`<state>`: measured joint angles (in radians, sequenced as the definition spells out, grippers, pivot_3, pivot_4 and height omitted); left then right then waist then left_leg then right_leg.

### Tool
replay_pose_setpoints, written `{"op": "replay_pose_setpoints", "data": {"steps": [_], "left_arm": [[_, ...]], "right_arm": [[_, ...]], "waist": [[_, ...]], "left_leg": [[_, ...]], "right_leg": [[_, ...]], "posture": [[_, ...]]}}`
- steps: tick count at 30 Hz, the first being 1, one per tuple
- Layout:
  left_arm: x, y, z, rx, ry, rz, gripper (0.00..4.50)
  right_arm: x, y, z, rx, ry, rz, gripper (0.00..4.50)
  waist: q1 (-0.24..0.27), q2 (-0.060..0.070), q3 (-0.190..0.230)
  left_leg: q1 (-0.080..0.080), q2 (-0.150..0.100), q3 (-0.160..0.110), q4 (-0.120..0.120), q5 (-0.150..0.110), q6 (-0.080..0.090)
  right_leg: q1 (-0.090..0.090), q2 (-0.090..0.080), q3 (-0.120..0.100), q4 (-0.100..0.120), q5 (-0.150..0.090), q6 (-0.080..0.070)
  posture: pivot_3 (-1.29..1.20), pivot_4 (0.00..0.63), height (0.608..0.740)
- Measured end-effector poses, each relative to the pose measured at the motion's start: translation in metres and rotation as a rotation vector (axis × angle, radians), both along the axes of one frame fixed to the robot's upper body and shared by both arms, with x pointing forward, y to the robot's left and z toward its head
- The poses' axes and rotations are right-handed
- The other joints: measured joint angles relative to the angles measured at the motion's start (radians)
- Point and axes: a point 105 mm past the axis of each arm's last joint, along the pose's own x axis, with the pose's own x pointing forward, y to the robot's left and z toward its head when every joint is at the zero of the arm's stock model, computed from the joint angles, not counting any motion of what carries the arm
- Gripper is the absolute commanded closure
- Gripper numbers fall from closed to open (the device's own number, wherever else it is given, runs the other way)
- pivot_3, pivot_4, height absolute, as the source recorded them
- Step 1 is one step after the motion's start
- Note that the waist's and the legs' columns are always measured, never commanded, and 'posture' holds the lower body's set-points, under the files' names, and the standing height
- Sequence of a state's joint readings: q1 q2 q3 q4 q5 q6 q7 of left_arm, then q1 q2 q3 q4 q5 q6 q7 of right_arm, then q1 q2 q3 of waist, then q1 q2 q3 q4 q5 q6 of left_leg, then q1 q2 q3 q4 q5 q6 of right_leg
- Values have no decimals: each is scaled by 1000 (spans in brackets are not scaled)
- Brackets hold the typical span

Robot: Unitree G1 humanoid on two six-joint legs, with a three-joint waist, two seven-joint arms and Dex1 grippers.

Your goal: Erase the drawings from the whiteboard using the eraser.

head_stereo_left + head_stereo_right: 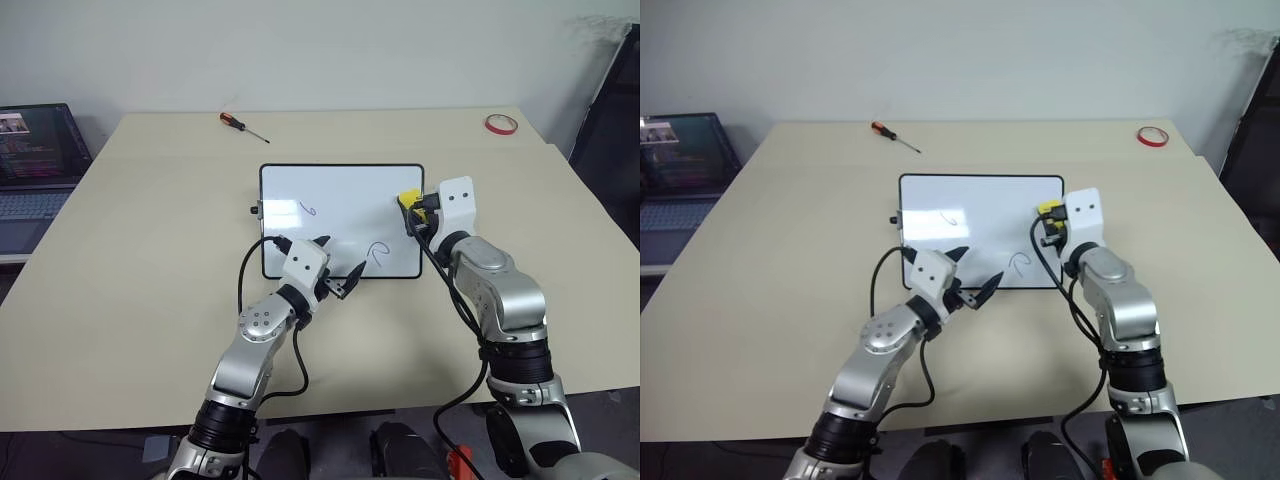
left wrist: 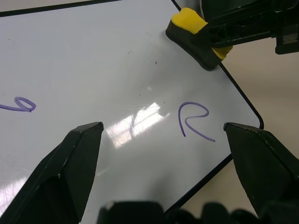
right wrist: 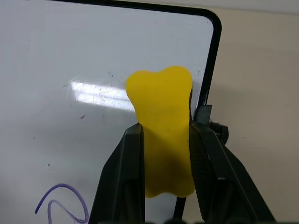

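1. The right hand [image 3: 163, 140] pinches the yellow eraser [image 3: 163, 126] between its two fingers, at the whiteboard's [image 1: 340, 200] right edge.
2. The eraser's dark underside faces the white surface, near the board's black frame.
3. One drawing [image 2: 194, 119] lies on the board between the two hands; another [image 1: 309, 209] sits further left.
4. The left hand [image 1: 336, 268] is spread wide over the board's near edge, holding nothing.
5. The board stands tilted up on the tabletop [image 1: 150, 250].
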<state>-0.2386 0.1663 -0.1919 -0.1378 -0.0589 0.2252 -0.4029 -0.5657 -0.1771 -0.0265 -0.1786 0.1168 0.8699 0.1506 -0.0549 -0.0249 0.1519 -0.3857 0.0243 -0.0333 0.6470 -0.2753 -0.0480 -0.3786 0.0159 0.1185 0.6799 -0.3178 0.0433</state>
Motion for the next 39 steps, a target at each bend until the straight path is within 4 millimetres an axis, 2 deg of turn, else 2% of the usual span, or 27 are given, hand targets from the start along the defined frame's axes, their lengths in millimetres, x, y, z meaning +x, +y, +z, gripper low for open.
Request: {"op": "replay_pose_setpoints", "data": {"steps": [8, 16, 23, 32, 39], "left_arm": [[2, -3, 0, -10, -3, -5, 0], [2, -3, -1, -8, 2, -7, 0], [2, -2, -2, -4, 4, -4, 0], [0, -1, -5, -1, 12, -3, 0], [-2, -5, -6, 4, 15, -19, 0]], "right_arm": [[3, 1, 3, 22, -40, 0, 3535], [18, 10, 15, 49, -141, -3, 3535], [20, 14, 12, 14, -133, 20, 3535], [-6, 9, -15, -35, -28, 60, 3535], [-18, 2, -22, -62, -6, 80, 3535]], "waist": [[-1, 0, 0], [-2, 0, 0], [-2, 0, 0], [-1, 0, 0], [-1, 0, 0]], "left_leg": [[0, 0, 0, 0, 0, 0], [-1, 0, 1, 0, 0, 0], [-1, 0, 1, 0, 0, 0], [0, 0, 0, 0, 0, 0], [0, 0, 0, 0, 0, 0]], "right_leg": [[0, 0, 0, 0, 0, 0], [-1, 0, 0, 0, 0, 0], [-1, 0, 1, 0, 0, 0], [0, 0, 0, 0, 0, 0], [0, 0, 0, 0, 0, 0]], "posture": [[0, 150, 740], [0, 150, 740], [0, 150, 740], [0, 150, 740], [0, 150, 740]]}}
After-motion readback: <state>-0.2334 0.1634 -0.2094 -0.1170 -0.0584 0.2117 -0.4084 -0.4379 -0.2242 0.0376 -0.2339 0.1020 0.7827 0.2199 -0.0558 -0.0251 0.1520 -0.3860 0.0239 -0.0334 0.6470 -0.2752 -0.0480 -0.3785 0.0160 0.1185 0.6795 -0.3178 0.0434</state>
